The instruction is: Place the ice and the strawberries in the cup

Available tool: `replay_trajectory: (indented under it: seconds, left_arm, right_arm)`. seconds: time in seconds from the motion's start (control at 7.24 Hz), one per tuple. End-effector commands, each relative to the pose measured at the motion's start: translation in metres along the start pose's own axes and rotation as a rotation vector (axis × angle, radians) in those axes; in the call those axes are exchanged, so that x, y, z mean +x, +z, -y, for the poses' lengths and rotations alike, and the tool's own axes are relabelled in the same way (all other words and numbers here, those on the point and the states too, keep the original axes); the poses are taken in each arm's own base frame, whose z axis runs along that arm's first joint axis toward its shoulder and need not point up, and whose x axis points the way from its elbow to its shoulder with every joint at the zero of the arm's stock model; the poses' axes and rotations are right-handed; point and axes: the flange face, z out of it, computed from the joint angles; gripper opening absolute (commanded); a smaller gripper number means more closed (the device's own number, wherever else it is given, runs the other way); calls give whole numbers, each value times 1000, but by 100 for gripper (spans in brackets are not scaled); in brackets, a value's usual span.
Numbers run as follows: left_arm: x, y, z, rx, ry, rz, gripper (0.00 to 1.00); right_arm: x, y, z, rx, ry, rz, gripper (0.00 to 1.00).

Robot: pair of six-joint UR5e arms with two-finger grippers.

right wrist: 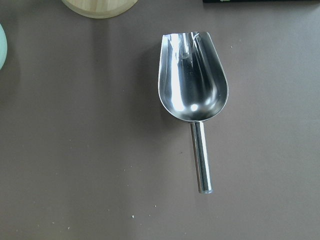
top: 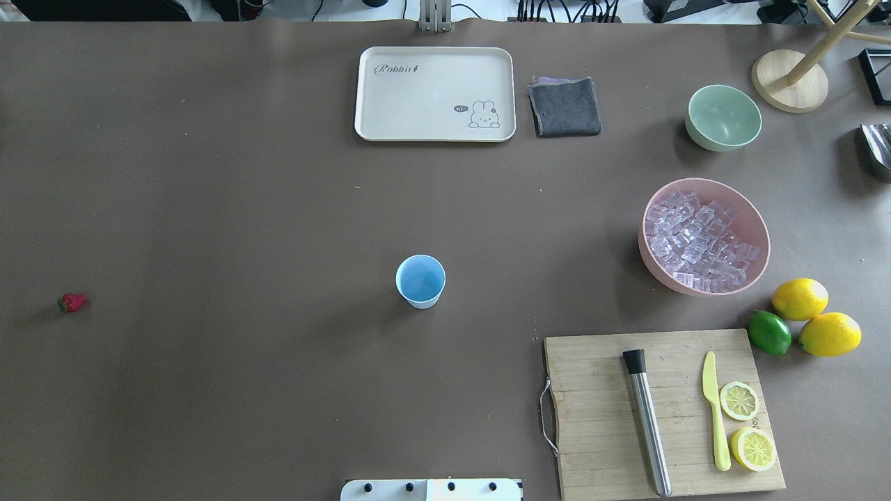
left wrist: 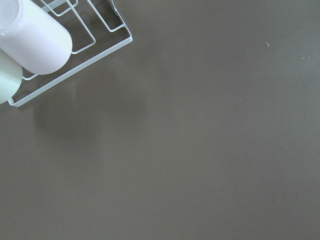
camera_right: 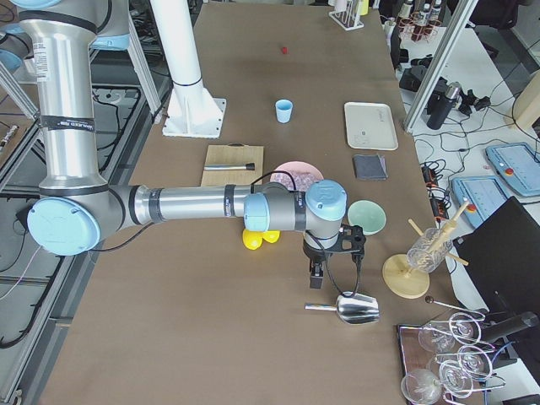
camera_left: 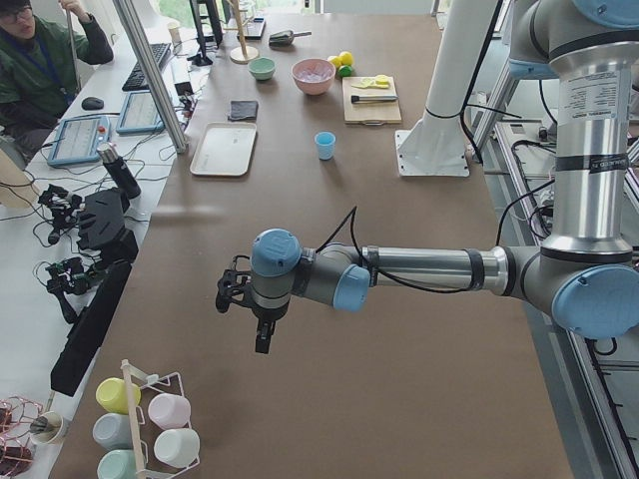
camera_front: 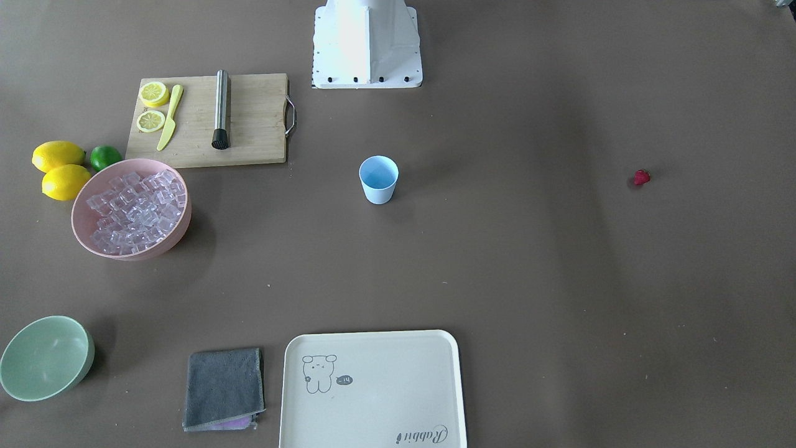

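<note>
Currently the right gripper [camera_right: 315, 275] hangs pointing down over the metal scoop [right wrist: 192, 85], which lies flat on the table [top: 243, 209] near its right end, toward the far edge, just beside a wooden stand base [camera_right: 406, 276]. Can't tell if its fingers are spread or closed: only a side view shows it & the wrist cam catches no fingers. Over by the left end the left gripper [camera_left: 262, 335] hovers above bare table, near a wire mug rack [left wrist: 75, 47] at the far corner; its state isn't readable either.

Further out, the ice [top: 698, 243] fills the pink bowl [top: 763, 240] toward the right end, w/ lemons [top: 800, 299], a lime [top: 769, 332] & a cutting board [top: 598, 417] by the near edge on that side. Mid-table the cup [top: 420, 280] stands upright & empty, in front of the robot base [top: 431, 490]. Near the left end the strawberry [top: 72, 302] lies alone, well apart from everything.

Handling, as a guess: the cubes look hard, slick & tiny, so pinching them is poor and the scoop is prob the way. It's stiff, smooth steel; grip the round handle [right wrist: 201, 157] mid-length, squarely across, or it may twist. The strawberry is light & could roll, so close across its widest part, fingers low. The cup is light plastic, easy to tip, so pour gently
</note>
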Motion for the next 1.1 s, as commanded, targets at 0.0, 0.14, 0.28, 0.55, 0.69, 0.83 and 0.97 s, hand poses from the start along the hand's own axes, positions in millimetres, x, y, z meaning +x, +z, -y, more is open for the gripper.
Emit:
replay_trajectory:
  seconds: [0.0, 0.14, 0.28, 0.55, 0.69, 0.83, 0.97]
  left_arm:
    - [1, -1, 1, 2, 1, 0, 98]
    - [1, -1, 1, 2, 1, 0, 98]
    - [1, -1, 1, 3, 2, 0, 98]
    - [2, -2, 2, 5, 4, -1, 98]
    - [2, -2, 3, 6, 5, -1, 98]
    - [2, -2, 3, 6, 5, -1, 98]
    - [3, -3, 4, 8, 7, -1, 98]
  right_arm:
    - [1, 1, -1, -2, 2, 0, 100]
    - [2, 1, -1, -3, 2, 0, 100]
    - [3, 2, -3, -5, 4, 0, 100]
    - [6, 5, -9, -11, 9, -1, 100]
    - [6, 5, -10, -11, 7, 0, 100]
    - [8, 7, -13, -15, 10, 0, 100]
    - [8, 7, -13, -14, 10, -2, 100]
